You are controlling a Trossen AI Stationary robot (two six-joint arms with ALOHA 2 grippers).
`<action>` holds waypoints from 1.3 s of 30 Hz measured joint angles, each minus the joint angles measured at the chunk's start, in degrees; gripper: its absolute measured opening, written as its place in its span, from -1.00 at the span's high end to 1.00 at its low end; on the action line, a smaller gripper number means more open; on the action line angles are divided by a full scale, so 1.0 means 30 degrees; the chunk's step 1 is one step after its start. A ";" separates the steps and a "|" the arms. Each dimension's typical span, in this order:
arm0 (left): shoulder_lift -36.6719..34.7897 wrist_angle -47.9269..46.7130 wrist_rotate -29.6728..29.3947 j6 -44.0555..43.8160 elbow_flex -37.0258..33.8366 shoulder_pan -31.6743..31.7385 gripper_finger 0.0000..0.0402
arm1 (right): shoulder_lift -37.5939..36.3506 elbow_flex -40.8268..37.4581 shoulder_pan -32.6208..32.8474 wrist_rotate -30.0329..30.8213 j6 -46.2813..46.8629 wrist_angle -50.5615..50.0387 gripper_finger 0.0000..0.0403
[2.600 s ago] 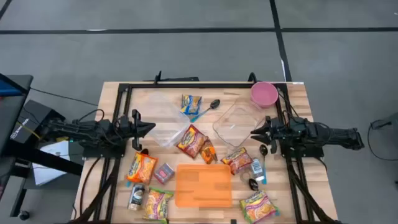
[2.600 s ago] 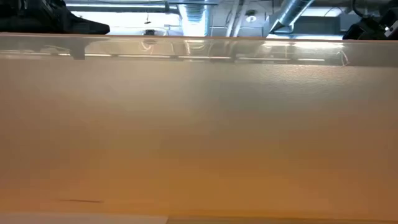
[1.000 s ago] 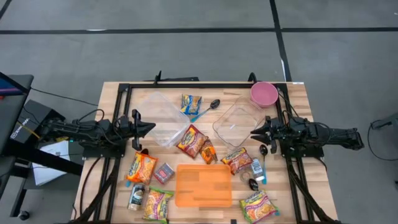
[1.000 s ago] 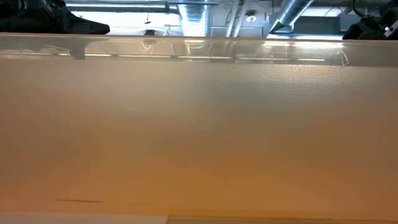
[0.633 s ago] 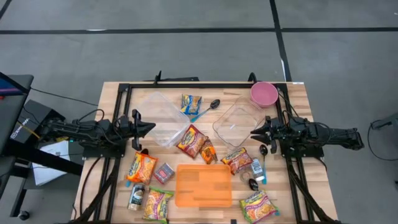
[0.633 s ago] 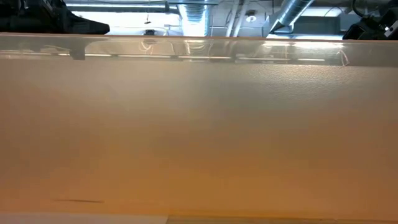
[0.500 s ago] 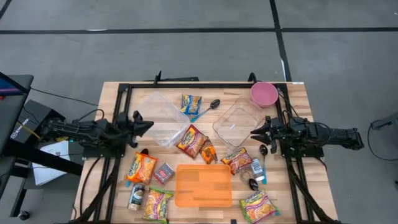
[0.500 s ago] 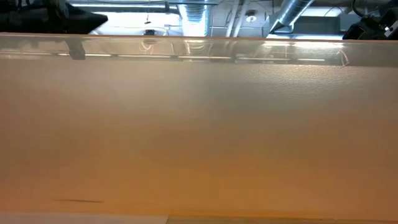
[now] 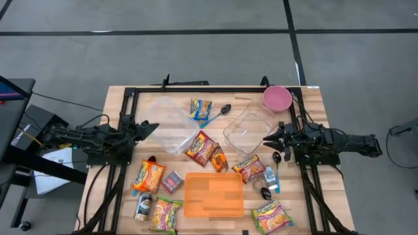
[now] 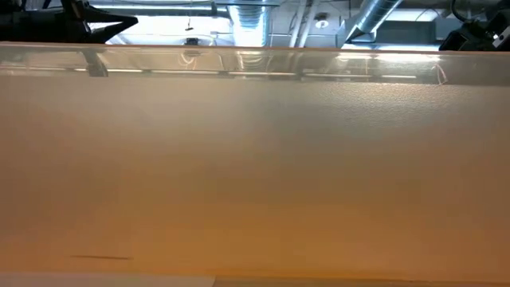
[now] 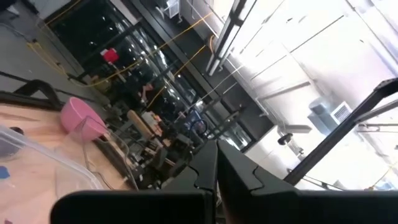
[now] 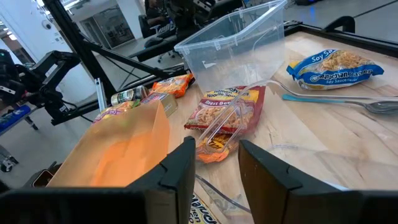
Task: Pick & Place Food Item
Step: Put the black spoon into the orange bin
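Several food packets lie flat on the wooden table: a red noodle packet (image 9: 202, 148) (image 12: 227, 109) in the middle, an orange one (image 9: 149, 176), a blue one (image 9: 200, 109) (image 12: 336, 65). My left gripper (image 9: 154, 127) (image 11: 217, 171) hovers shut at the left rail, pointing toward the left clear container (image 9: 170, 124). My right gripper (image 9: 266, 140) (image 12: 214, 168) hovers open at the right rail beside the right clear container (image 9: 250, 128) (image 12: 233, 40). Nothing is between its fingers.
An orange bin stands near the front and fills the low view. A pink bowl (image 9: 277, 98) (image 11: 81, 115) stands at the far right. A spoon (image 9: 224, 109), a can (image 9: 144, 207), a small box (image 9: 172, 181) and more packets (image 9: 271, 217) lie around.
My left gripper has rolled about its own pointing line and tipped up a little, staying in place and shut. The things on the table have kept still.
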 joint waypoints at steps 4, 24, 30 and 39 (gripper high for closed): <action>0.0000 0.0004 -0.0743 0.0429 0.0003 0.0000 0.99 | -0.0001 0.0001 0.0000 0.0075 -0.0753 0.0005 0.42; 0.0000 0.7293 -0.2747 0.8620 0.0002 0.0000 0.06 | 0.0001 -0.0064 0.0025 0.1500 -0.3333 0.5367 0.42; -0.0007 0.8029 -0.2747 0.9496 0.0006 0.0000 -0.19 | -0.0003 -0.0042 -0.0056 0.2260 0.1468 1.2418 0.42; -0.0005 0.9230 -0.2873 1.0094 -0.0001 0.0007 -0.32 | -0.0004 -0.0022 -0.0044 0.3551 0.3591 2.0957 0.42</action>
